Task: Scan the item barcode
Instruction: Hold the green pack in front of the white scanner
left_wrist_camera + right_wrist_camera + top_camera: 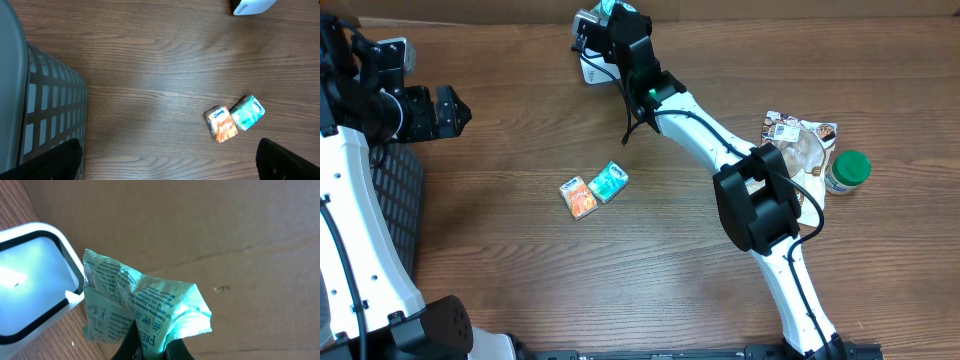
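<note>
While up off the bench (520, 280), pinched tight in the right hand (150, 347): a crinkly green packet (135, 300) with small print on it. Just beside it, a white scanner (30, 285) with a bright window, at the far edge of the bench. In the middle of the bench, an orange pack (579, 197) and a blue-green pack (609, 182), touching. Off to the right, a snack bag (800, 140) and a jar (847, 170) with a green lid. Far left, the left hand (456, 110), spread wide and holding nothing, near a dark basket (395, 190).
</note>
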Robot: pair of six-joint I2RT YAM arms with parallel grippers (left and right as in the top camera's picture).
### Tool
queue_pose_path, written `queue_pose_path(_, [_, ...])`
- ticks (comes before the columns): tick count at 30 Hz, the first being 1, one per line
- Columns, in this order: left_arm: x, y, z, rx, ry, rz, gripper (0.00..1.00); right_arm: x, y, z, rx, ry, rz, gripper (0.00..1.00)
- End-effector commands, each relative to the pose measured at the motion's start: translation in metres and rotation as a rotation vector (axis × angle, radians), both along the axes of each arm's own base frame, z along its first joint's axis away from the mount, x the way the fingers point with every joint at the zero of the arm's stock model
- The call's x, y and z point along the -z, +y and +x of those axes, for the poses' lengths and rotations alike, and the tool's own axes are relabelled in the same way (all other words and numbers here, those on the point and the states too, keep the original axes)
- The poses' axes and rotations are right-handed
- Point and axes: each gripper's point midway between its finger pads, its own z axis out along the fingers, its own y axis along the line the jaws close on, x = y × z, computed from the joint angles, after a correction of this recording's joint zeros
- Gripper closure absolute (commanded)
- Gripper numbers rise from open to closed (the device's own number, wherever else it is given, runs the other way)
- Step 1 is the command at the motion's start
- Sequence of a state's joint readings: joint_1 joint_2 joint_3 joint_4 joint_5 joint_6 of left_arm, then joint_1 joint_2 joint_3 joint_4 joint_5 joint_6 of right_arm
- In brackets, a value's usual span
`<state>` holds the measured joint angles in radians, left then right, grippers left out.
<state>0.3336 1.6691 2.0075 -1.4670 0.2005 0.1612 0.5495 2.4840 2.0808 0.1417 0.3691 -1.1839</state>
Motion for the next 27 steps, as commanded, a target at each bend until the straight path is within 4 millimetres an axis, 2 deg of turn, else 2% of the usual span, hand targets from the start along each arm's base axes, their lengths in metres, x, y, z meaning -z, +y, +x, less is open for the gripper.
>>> queue_pose_path(1, [-0.004,-0.002,0.002,0.024,-0.013,0.011,0.01,-0.012,0.005,-0.001,-0.024,-0.02,0.014,0.96])
queue_pose_path(6, [-0.004,-0.002,0.001,0.024,-0.013,0.011,0.01,0.004,0.009,-0.004,-0.054,0.023,-0.061,0.96])
queue_pose_path(17, [-0.004,-0.002,0.002,0.024,-0.013,0.011,0.0,0.006,0.009,-0.005,-0.079,0.008,-0.154,0.96])
queue_pose_path(24, [-0.004,-0.002,0.002,0.023,-0.013,0.011,0.0,0.009,0.021,-0.01,-0.168,-0.023,-0.336,0.96])
queue_pose_path(27, [-0.004,-0.002,0.001,0.023,-0.013,0.011,0.0,0.013,0.025,-0.014,-0.182,-0.015,-0.355,0.96])
